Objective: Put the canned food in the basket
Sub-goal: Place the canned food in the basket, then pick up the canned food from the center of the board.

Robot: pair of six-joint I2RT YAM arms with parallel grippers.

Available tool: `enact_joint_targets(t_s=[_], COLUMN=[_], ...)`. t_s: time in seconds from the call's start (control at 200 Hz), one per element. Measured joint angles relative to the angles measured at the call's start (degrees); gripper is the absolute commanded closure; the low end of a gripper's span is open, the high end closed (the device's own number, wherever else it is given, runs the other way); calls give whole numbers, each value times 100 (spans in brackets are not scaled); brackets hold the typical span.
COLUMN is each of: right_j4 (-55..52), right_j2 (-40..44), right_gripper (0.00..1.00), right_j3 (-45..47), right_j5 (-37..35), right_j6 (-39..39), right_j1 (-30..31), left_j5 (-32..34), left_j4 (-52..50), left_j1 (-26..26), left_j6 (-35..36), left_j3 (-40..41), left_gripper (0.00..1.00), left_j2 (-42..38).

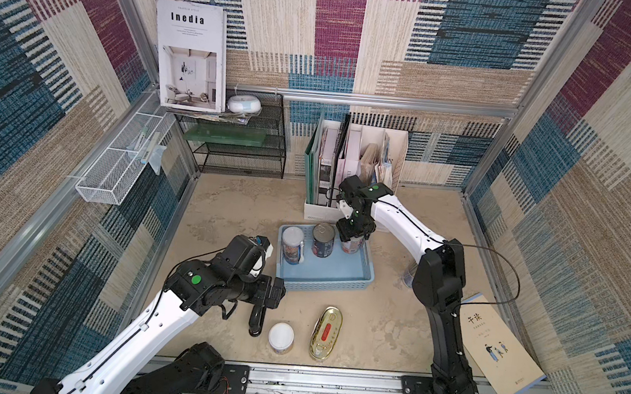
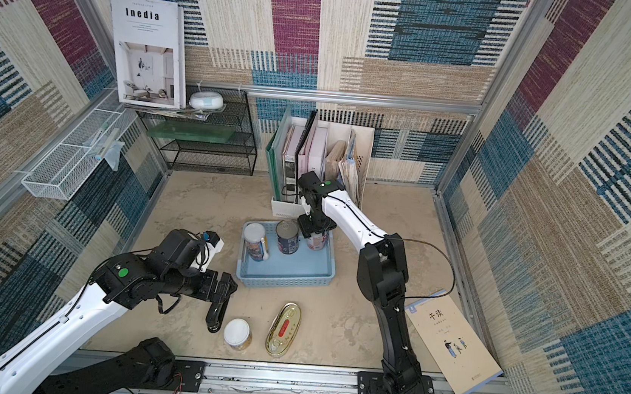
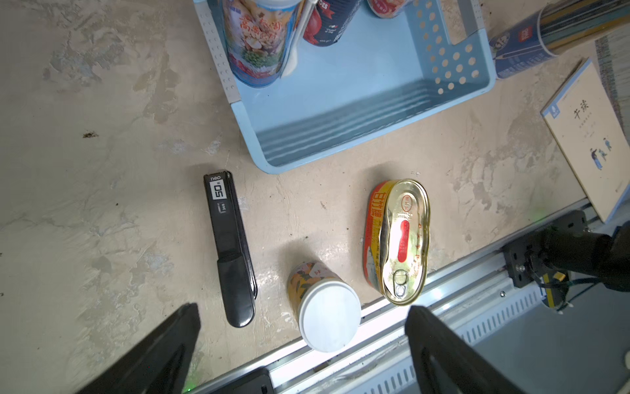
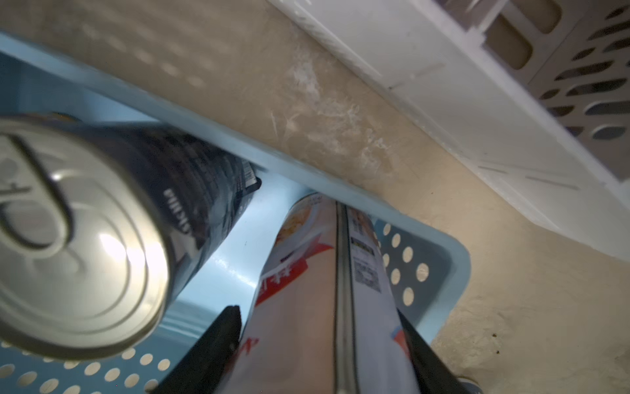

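Jaws of the left pincer [image 3: 301, 308] are spread wide and empty, the white-lidded can [image 3: 329, 315] framed just ahead, likely chosen next. By the right pincer [image 4: 317, 312] a red-and-white can [image 4: 306, 266] is gripped upright inside the basket [image 4: 455, 269], seemingly for release.

Basket [image 1: 327, 284]: far row blocked by tall can [image 1: 292, 245], pull-tab can [image 1: 322, 240], right can [image 1: 353, 247]; near half free. Near table: stapler [image 1: 256, 320], white-lidded can [image 1: 280, 336], oval tin [image 1: 325, 333], narrow gaps between.
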State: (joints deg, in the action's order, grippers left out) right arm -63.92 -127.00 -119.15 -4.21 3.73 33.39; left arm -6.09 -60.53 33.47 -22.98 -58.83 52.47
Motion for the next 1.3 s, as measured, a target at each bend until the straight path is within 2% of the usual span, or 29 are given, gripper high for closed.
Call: enact_joint_targets(t_s=[0.09,0.21,0.29,0.346,0.771,1.082,1.302], right_j4=[50,190,365,472,1099,1290,1499], right_j2=[-114,-184,-208,-210,874,1766,2365], right_gripper=[51,23,12,0,0,0,0], right_j3=[-33,7,7,22,1235,1882,2487], right_j5=[125,289,299,328,538,584,623], right_j6=[-15,-28,-31,-20,144,291,391], right_j1=[-55,-131,-177,-192,-195,-188,-179], left_j5=[-170,-404,-496,-535,-348,63,295], left_j4=[-2,-24,-101,-173,-621,-627,-507], left_j1=[50,236,466,660,2214,2761,3025], left_j6=[-24,-107,-232,-267,-1067,-1412,-1414], left_j3=[125,348,417,420,671,433,341], left_gripper=[0,0,0,0,0,0,0], left_j2=[-66,-116,-168,-188,33,894,1565])
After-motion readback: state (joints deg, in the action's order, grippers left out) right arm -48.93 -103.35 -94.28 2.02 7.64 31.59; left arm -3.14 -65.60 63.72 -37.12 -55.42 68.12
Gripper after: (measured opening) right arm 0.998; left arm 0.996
